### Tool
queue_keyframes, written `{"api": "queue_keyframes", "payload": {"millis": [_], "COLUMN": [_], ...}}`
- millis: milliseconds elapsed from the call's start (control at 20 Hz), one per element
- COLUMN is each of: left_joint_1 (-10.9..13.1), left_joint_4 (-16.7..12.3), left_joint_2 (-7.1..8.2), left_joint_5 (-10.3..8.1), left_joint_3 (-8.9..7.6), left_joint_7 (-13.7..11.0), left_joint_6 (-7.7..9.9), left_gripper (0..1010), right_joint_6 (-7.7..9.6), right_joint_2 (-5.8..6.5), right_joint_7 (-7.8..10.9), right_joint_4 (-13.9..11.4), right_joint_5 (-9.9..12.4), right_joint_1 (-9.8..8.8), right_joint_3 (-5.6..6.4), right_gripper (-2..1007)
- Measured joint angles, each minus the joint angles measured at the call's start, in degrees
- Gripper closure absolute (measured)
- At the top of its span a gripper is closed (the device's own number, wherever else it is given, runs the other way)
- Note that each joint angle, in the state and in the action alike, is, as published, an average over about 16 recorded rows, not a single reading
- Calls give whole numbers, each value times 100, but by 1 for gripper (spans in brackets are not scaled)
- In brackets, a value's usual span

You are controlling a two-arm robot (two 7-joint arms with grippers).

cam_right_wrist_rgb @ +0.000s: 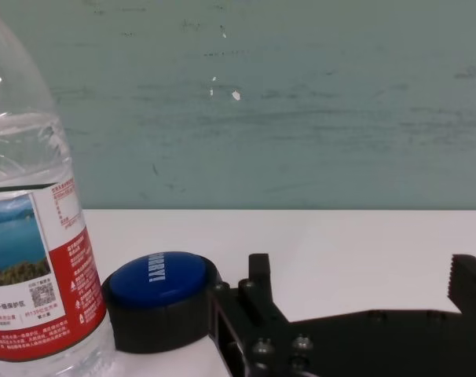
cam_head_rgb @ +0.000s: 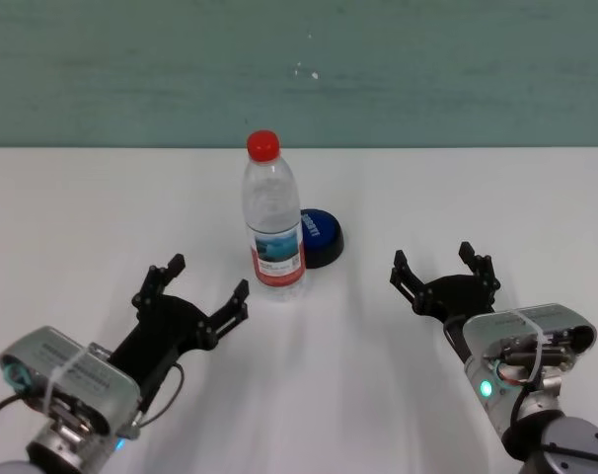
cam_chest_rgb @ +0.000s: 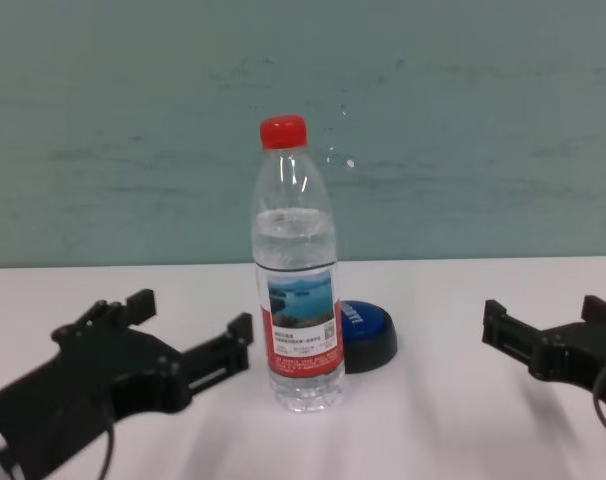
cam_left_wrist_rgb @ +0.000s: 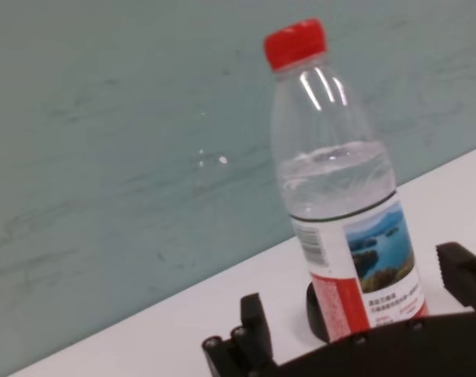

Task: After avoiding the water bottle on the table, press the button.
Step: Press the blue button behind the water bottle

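Teal painted wall behind; plain white flat table [cam_head_rgb: 72, 207] fills the workspace.

Left arm's black two-finger gripper [cam_head_rgb: 205, 293] hovers above the table at front left, jaws spread wide, holding nothing; its right fingertip sits just beside the bottle at label height, apart from it. Right arm's black gripper [cam_head_rgb: 443, 272] sits at front right, also wide open and empty, well apart from the bottle, aimed toward the wall.

Tall clear plastic water bottle [cam_head_rgb: 272, 219] with red screw cap and lake-photo label stands upright near table centre, water up to about shoulder height. Low round dome button [cam_head_rgb: 318, 235], blue top with white lettering on a black base, lies just behind and to the right of the bottle, very close to its base; contact cannot be told. From the left wrist view the bottle almost hides the button; from the right wrist view the blue dome [cam_right_wrist_rgb: 158, 276] is in open sight.

Judgement: bottle is tall, narrow-footed, smooth-sided, so easily tipped by a side knock despite the water's weight. It needs no grasp. Button is rigid and squat; press straight down on the dome centre, approaching from the right side, away from the bottle.
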Motion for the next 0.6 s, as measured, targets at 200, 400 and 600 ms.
{"api": "queue_keyframes", "payload": {"millis": [200, 400, 600], "left_joint_1": [140, 293, 442], "left_joint_4": [-35, -87, -156], "left_joint_2": [6, 14, 22], "left_joint_5": [37, 110, 223], "left_joint_3": [66, 92, 78], "left_joint_7": [4, 57, 143], "left_joint_6": [-82, -164, -243], "left_gripper": [10, 10, 10], "right_joint_6": [0, 0, 0], "right_joint_2": [0, 0, 0], "right_joint_7": [0, 0, 0], "right_joint_4": [0, 0, 0], "right_joint_5": [0, 0, 0], "right_joint_1": [0, 0, 0], "right_joint_3": [0, 0, 0], "right_gripper": [1, 1, 1]}}
